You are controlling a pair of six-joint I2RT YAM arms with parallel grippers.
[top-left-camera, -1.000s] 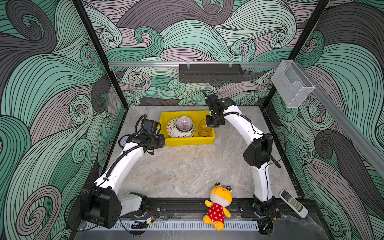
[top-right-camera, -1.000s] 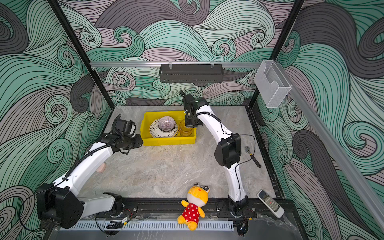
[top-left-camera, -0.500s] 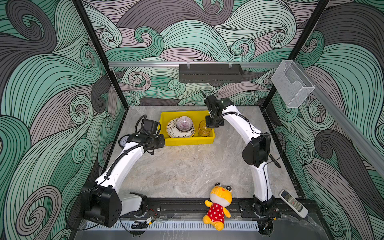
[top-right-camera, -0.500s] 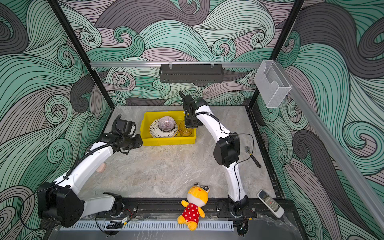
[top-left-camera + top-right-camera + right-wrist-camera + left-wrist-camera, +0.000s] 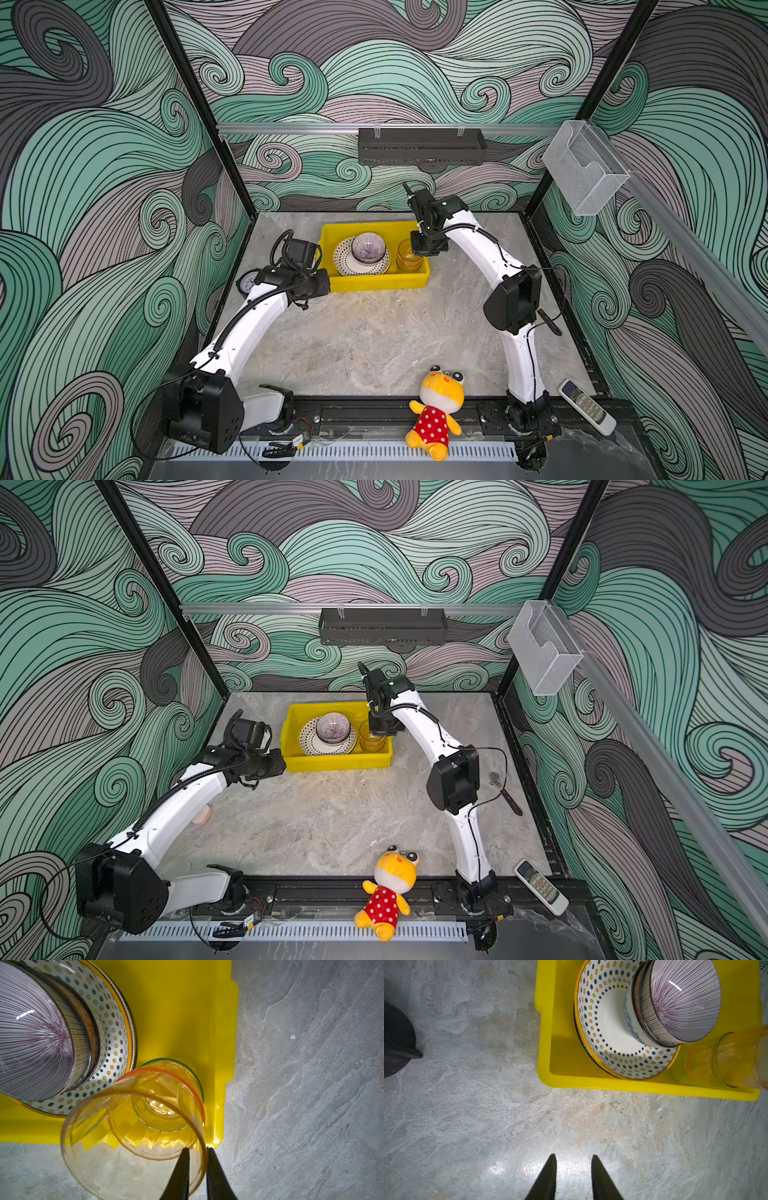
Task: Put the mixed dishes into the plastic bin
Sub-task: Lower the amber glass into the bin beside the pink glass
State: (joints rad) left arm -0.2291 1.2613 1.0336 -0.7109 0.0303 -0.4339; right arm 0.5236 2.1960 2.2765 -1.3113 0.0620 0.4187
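Note:
The yellow plastic bin stands at the back of the table. In it lies a dotted plate with a lilac striped bowl stacked on a blue-patterned bowl. Beside the plate, in the bin's corner, stands an amber cup nested in a red-rimmed and a green-rimmed cup. My right gripper sits astride the amber cup's rim, one finger inside and one outside, with a narrow gap showing. Over bare table in front of the bin, my left gripper is open and holds nothing.
A round black clock lies left of the bin, by my left arm. A yellow plush toy and a remote sit at the front edge. A wrench lies at the right. A dark tray and clear box hang on the walls.
The right jaws have parted a little round the amber cup's rim. The cup stands in the bin as before. The left arm has not moved.

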